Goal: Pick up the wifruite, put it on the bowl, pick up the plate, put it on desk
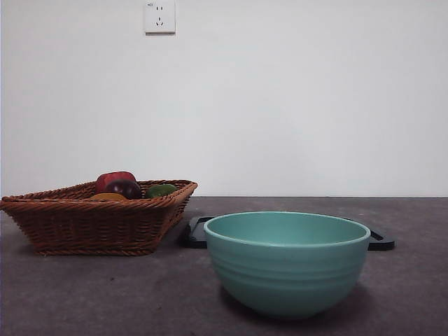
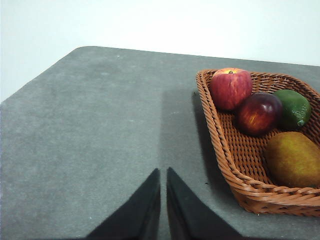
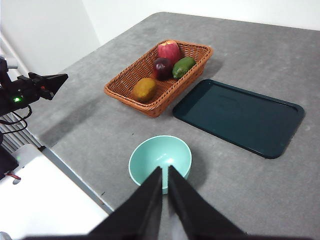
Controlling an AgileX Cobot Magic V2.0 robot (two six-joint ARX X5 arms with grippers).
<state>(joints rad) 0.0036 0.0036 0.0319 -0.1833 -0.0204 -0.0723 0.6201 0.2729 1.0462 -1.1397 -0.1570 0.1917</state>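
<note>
The wifruite point(image 2: 292, 159), brown-orange and oval, lies in a wicker basket point(image 2: 227, 150) beside a red fruit, a dark purple fruit and a green fruit. It also shows in the right wrist view point(image 3: 145, 89) and as a sliver in the front view point(image 1: 106, 197). The mint-green bowl point(image 1: 287, 262) stands empty on the grey desk point(image 1: 105, 294). A dark teal plate-tray point(image 3: 239, 116) lies flat behind it. My left gripper point(image 2: 163, 197) is shut and empty, above bare desk beside the basket. My right gripper point(image 3: 164, 192) is shut and empty, high up, short of the bowl point(image 3: 160, 157).
The basket point(image 1: 91, 220) stands at the left of the front view, the tray point(image 1: 196, 232) behind the bowl. The left arm point(image 3: 30, 89) shows off the desk's edge in the right wrist view. A wall with a socket point(image 1: 159, 17) is behind.
</note>
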